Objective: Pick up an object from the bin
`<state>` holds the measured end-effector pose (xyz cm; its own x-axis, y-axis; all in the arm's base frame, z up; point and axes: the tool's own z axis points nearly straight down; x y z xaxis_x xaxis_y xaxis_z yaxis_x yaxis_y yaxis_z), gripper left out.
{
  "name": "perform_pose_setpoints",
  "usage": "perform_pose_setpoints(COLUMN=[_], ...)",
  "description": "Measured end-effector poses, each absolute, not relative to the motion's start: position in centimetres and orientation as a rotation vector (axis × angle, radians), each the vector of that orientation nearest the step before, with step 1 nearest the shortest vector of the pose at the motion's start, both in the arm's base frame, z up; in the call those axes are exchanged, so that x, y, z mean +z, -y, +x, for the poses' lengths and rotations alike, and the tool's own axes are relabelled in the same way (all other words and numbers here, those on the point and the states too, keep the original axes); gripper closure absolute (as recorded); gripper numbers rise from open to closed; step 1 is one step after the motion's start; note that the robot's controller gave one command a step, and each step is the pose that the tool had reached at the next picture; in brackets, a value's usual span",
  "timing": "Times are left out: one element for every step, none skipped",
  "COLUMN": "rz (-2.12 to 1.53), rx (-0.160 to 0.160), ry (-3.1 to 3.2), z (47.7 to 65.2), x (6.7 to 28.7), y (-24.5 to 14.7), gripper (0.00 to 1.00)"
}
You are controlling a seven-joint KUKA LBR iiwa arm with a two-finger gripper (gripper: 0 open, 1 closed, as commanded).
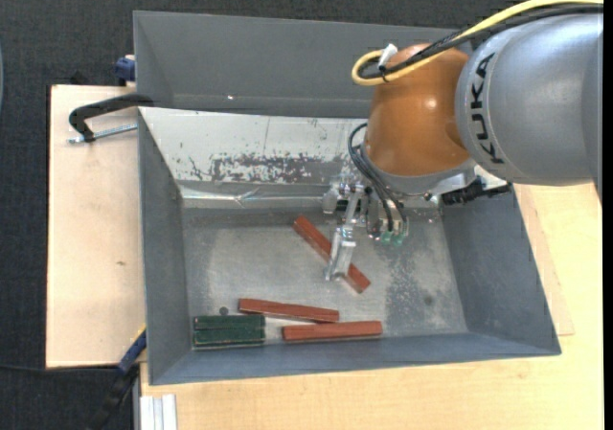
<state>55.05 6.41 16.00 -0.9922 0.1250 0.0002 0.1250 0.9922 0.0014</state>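
Slanted red-brown stick [308, 230] mid-bin [287, 64], flat on the floor | pincer [339, 260] low, right over its middle | open or closed: can't tell | nothing lifted yet, so I'd say grasp and lift remain | count: three red-brown sticks, two [287, 310] [331, 329] by the near wall; one dark green block [228, 329]

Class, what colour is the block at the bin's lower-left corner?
The block is dark green; camera view.
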Motion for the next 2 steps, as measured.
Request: perform_pose_setpoints(rz=[-0.229, -0.434], rx=[-0.005, -0.002], ry=[3.142, 3.111], z=[55.8, 54.6], x=[11.4, 7.1], y=[-4.9, -2.3], gripper=[0.0, 1.0])
